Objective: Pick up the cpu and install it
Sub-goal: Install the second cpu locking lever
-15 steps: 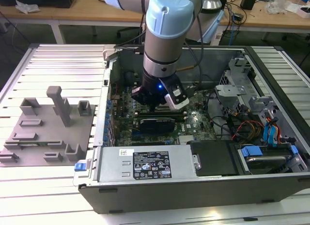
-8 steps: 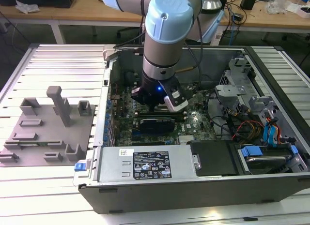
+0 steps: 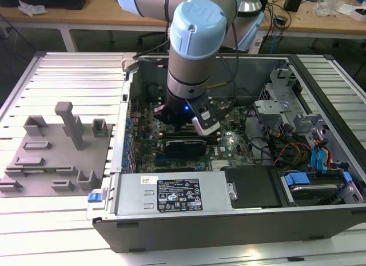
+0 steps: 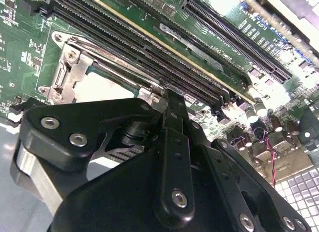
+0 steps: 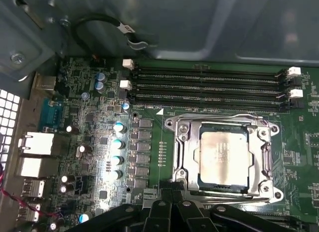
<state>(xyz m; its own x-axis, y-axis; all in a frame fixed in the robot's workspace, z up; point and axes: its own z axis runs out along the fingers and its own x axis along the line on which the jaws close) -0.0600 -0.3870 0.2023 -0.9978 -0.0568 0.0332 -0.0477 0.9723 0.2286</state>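
Observation:
The cpu (image 5: 224, 159), a flat square chip with a pale silver top, lies inside the metal-framed socket (image 5: 179, 147) on the green motherboard in the first wrist view. In the second wrist view a strip of the cpu (image 4: 107, 90) shows past the black gripper links. My gripper (image 5: 172, 194) hangs just beside the socket's edge, its fingers drawn together with nothing between them. In the exterior view the gripper (image 3: 186, 114) sits low inside the open computer case, over the middle of the board.
A grey plastic tray (image 3: 57, 157) with upright blocks lies at the exterior view's left, outside the case. Memory slots (image 5: 209, 85) run alongside the socket. The power supply (image 3: 171, 191), cables and a drive cage (image 3: 286, 106) crowd the case.

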